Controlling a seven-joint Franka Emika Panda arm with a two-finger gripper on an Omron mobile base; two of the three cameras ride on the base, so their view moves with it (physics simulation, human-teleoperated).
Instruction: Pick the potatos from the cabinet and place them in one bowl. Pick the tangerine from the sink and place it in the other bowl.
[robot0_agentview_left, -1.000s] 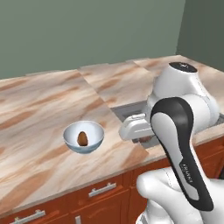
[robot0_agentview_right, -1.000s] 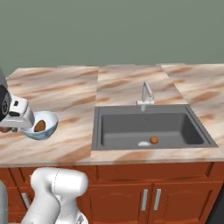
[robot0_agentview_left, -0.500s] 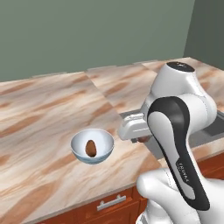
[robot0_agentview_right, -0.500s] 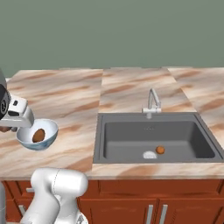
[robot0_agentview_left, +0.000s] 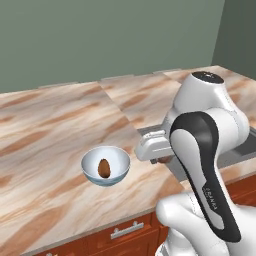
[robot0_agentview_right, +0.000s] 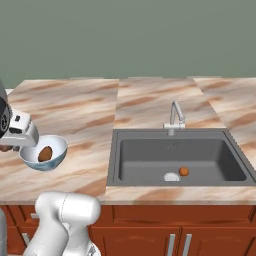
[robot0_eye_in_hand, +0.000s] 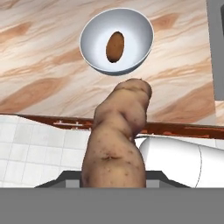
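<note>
Second potato in the gripper, first one already in the pale bowl

The gripper (robot0_eye_in_hand: 114, 177) is clamped on a long, lumpy brown potato (robot0_eye_in_hand: 117, 140) with speckled, rough skin, held above the worktop (robot0_agentview_left: 45, 130) edge near the glossy bluish-white bowl (robot0_agentview_left: 106, 166). A smaller oval potato (robot0_agentview_left: 104, 168) sits inside that bowl. The tiny orange tangerine (robot0_agentview_right: 184, 171) lies in the dark grey sink (robot0_agentview_right: 150, 155) beside the drain.

A plain grey-green wall (robot0_agentview_right: 128, 37) backs the marbled tan countertop (robot0_agentview_left: 45, 125) — reddish-brown drawer fronts (robot0_agentview_right: 150, 235) below.
</note>
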